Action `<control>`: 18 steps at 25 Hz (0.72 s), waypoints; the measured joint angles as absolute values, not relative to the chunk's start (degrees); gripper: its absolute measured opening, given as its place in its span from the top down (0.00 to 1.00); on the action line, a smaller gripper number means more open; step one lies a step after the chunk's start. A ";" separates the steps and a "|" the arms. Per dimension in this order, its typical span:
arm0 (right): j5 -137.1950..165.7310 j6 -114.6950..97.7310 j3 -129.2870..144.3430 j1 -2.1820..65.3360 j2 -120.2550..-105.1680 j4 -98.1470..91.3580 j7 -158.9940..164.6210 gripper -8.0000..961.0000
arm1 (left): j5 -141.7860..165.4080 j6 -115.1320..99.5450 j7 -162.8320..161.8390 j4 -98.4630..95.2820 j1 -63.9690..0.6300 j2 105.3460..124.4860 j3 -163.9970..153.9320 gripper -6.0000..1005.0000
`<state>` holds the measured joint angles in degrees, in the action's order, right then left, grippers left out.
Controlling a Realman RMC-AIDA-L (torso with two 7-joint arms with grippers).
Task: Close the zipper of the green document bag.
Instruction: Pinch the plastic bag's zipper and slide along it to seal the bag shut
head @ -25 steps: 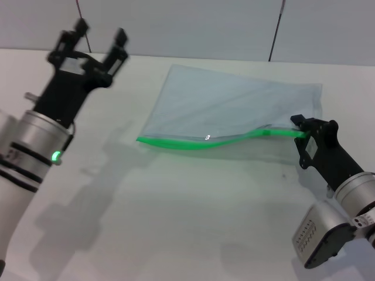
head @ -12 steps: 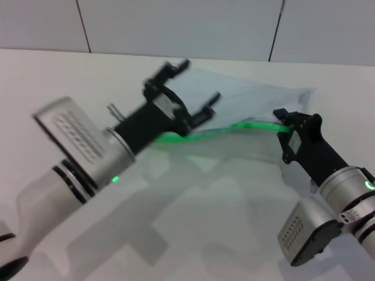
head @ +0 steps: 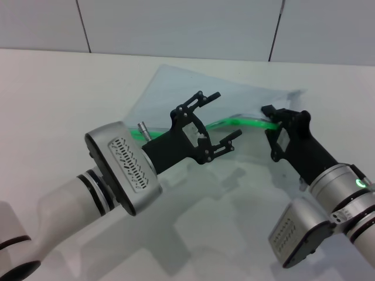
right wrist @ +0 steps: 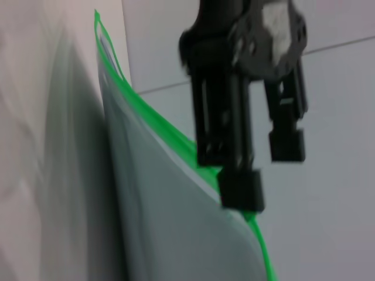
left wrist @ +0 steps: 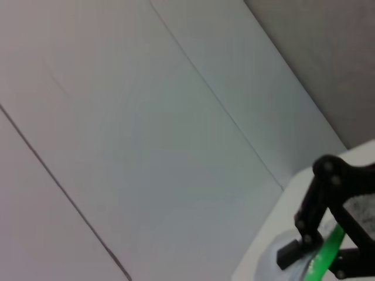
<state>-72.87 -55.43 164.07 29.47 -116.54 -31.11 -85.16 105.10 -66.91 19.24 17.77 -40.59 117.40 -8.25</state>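
The green document bag [head: 176,93] is partly lifted off the white table, translucent blue-grey. Its near edge is the green zipper [head: 249,122], which rises toward the right. My right gripper [head: 270,119] is shut on the zipper's right end and holds it off the table. The left gripper [head: 227,113] hangs open over the middle of the zipper, one finger on each side of the strip, touching nothing. In the right wrist view the zipper [right wrist: 158,126] runs along the bag [right wrist: 164,228], with the left gripper [right wrist: 263,172] in front of it. The slider tab cannot be made out.
The white table [head: 58,99] spreads around the bag, and a panelled wall [head: 176,23] stands behind it. My left forearm [head: 117,170] crosses the near left of the table. In the left wrist view the right gripper [left wrist: 328,216] shows against the table.
My left arm has swung from the far left across to the middle of the zipper, still open. The right gripper has shifted left, lifting the zipper's right end.
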 joint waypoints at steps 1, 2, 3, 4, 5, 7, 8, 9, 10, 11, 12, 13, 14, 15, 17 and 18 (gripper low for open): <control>-72.85 -55.45 164.25 29.49 -116.54 -31.37 -85.15 0.95 | 105.11 -66.45 19.79 17.79 -40.63 117.42 -8.26 0.19; -72.83 -55.45 164.36 29.50 -116.55 -31.57 -85.16 0.95 | 105.11 -66.22 20.21 17.79 -40.64 117.42 -8.26 0.19; -72.84 -55.46 164.47 29.50 -116.54 -31.75 -85.16 0.95 | 105.11 -66.09 20.64 17.79 -40.65 117.42 -8.26 0.19; -72.80 -55.52 164.57 29.51 -116.54 -31.88 -85.16 0.95 | 105.11 -65.97 21.15 17.80 -40.66 117.42 -8.27 0.19; -72.65 -55.59 164.69 29.51 -116.54 -32.00 -85.17 0.95 | 105.11 -65.93 21.64 17.81 -40.70 117.42 -8.27 0.19; -71.79 -55.76 164.82 29.52 -116.54 -32.04 -85.12 0.95 | 105.08 -65.91 22.64 17.82 -40.74 117.42 -8.27 0.19; -71.22 -55.87 164.82 29.51 -116.54 -32.06 -85.03 0.95 | 105.04 -65.91 23.19 17.83 -40.77 117.42 -8.26 0.19; -70.72 -56.00 164.82 29.50 -116.54 -32.07 -84.95 0.95 | 104.99 -65.90 23.80 17.84 -40.77 117.44 -8.23 0.20; -70.28 -56.10 164.82 29.47 -116.55 -32.08 -84.90 0.95 | 104.95 -65.89 24.20 17.84 -40.77 117.45 -8.19 0.20; -70.10 -56.17 164.82 29.45 -116.54 -32.08 -84.88 0.95 | 104.91 -65.89 24.75 17.84 -40.76 117.47 -8.16 0.20; -70.01 -56.17 164.82 29.45 -116.54 -32.08 -84.87 0.95 | 104.90 -65.88 25.12 17.84 -40.74 117.49 -8.15 0.20; -69.99 -56.17 164.82 29.46 -116.54 -32.08 -84.86 0.95 | 104.90 -65.87 25.46 17.84 -40.72 117.49 -8.18 0.20; -69.98 -56.17 164.82 29.46 -116.54 -32.08 -84.84 0.95 | 104.93 -65.86 25.76 17.84 -40.72 117.50 -8.21 0.22; -69.98 -56.17 164.82 29.46 -116.54 -32.08 -84.84 0.95 | 104.96 -65.86 26.21 17.87 -40.69 117.50 -8.22 0.23; -69.97 -56.14 164.80 29.46 -116.54 -32.08 -84.82 0.95 | 104.98 -65.84 27.32 18.07 -40.59 117.51 -8.22 0.27; -69.96 -56.10 164.80 29.46 -116.54 -32.08 -84.81 0.95 | 104.97 -65.83 27.99 18.22 -40.53 117.51 -8.22 0.29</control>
<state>-69.96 -56.10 164.80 29.46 -116.54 -32.08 -84.81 104.97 -65.83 27.99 18.22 -40.53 117.51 -8.22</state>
